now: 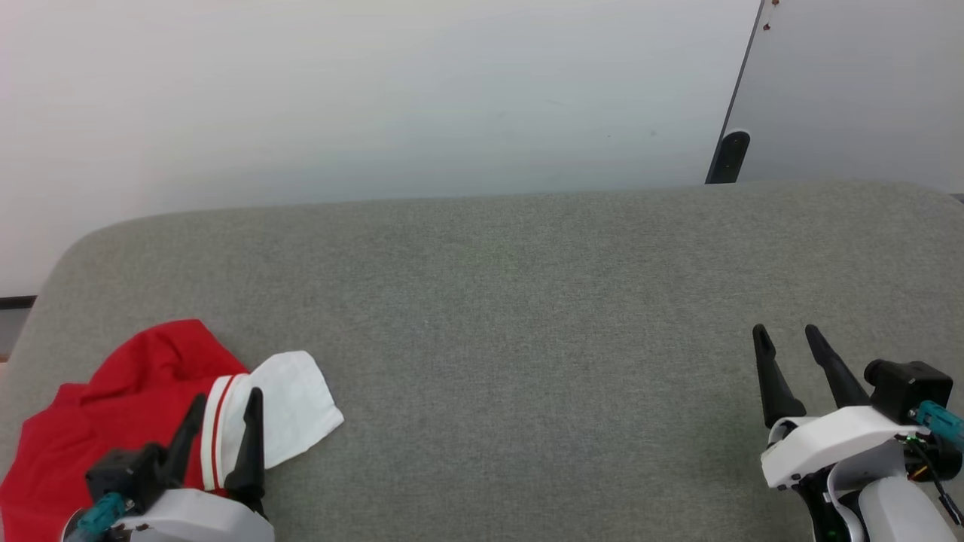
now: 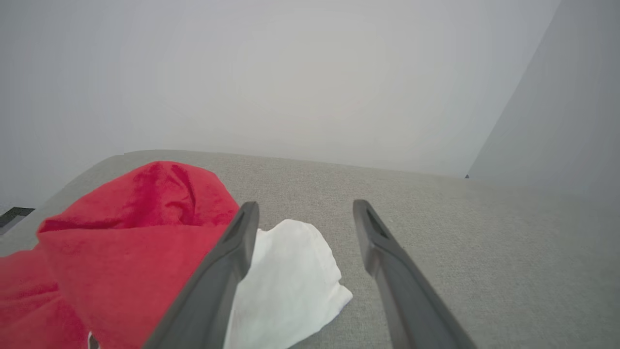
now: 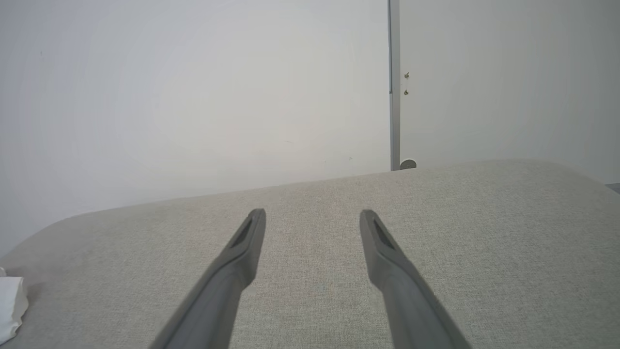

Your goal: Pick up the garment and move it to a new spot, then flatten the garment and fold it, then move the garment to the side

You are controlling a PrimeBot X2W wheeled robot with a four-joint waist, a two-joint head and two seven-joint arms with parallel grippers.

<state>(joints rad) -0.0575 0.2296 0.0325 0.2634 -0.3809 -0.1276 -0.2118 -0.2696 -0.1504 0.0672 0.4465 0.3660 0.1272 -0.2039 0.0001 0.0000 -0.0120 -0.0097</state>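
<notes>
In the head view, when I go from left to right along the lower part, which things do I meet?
The garment → bare grey surface → right gripper, jaws open. The left gripper overlaps the garment, so it is left out.

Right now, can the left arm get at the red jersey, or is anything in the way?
Probably yes. The left gripper is open and sits right at the garment, with its white part showing between the fingers in the left wrist view. Nothing lies between them on the grey surface.
</notes>
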